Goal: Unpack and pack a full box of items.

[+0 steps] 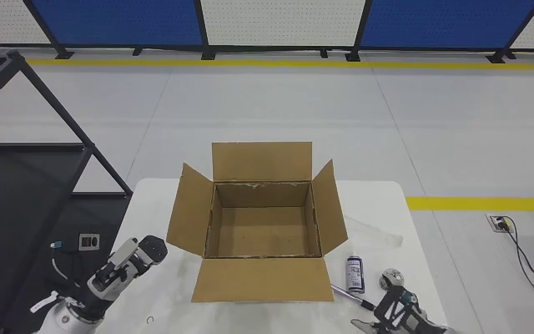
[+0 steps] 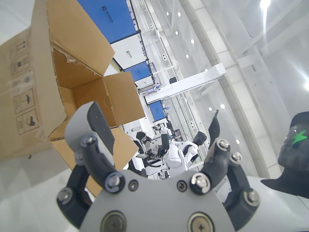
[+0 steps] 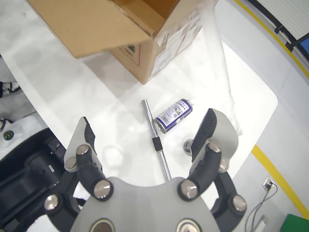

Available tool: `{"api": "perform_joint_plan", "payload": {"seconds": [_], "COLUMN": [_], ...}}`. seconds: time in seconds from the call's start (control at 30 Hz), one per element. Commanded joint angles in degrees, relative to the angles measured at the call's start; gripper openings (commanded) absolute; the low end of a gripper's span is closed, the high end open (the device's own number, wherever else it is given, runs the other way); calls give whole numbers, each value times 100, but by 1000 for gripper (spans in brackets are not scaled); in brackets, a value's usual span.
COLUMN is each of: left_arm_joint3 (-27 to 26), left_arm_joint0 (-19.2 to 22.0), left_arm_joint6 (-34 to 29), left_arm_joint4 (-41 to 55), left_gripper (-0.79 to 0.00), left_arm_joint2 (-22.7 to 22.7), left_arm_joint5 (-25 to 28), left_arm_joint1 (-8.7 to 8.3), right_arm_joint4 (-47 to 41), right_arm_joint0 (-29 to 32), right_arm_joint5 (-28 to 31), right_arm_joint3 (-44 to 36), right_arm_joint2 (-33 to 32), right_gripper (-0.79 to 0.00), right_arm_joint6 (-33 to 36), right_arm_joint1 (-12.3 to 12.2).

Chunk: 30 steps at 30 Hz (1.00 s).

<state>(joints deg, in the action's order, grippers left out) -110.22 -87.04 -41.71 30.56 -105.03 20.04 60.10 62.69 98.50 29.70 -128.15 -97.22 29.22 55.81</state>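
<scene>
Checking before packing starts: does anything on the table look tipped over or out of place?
The small spray can lies on its side beside the open cardboard box, next to a metal rod; it could roll. Nothing else stands out.

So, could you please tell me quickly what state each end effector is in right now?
Left end effector: open, holding nothing.
Right end effector: open, holding nothing.

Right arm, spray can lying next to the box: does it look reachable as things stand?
Probably yes. The right gripper is open near the spray can, which lies on its side on the table, clear of the box. The metal rod close beside it may get nudged.
</scene>
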Motion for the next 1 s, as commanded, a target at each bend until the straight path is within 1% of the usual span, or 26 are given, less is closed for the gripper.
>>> {"api": "perform_joint_plan", "payload": {"seconds": [0.0, 0.13, 0.2, 0.23, 0.33, 0.37, 0.97], "left_arm_joint3": [-33, -23, 16, 34, 100, 106, 106], "left_arm_joint0": [-162, -402, -479, -510, -561, -561, -561], "left_arm_joint6": [-160, -746, -1054, -1216, -1737, -1786, -1786], "left_arm_joint4": [220, 811, 970, 1117, 1706, 1739, 1739], "left_gripper": [0, 0, 0, 0, 0, 0, 0], "left_arm_joint2": [-142, -368, -442, -452, -492, -504, -504], "left_arm_joint5": [194, 445, 574, 618, 548, 540, 540], "left_arm_joint1": [2, -3, -8, -9, -16, -18, -18], "right_arm_joint4": [-521, -1633, -2289, -2652, -3522, -3548, -3548], "right_arm_joint0": [130, 191, 163, 133, 9, -21, -21], "right_arm_joint5": [198, 821, 1004, 1196, 1533, 1511, 1511], "right_arm_joint3": [-54, 96, 196, 259, 520, 541, 541], "right_arm_joint2": [-233, -583, -660, -666, -712, -753, -753], "right_gripper": [0, 0, 0, 0, 0, 0, 0], "right_arm_joint6": [-137, -242, -133, -72, 283, 462, 462], "right_arm_joint1": [-3, -32, -51, -67, -126, -144, -144]}}
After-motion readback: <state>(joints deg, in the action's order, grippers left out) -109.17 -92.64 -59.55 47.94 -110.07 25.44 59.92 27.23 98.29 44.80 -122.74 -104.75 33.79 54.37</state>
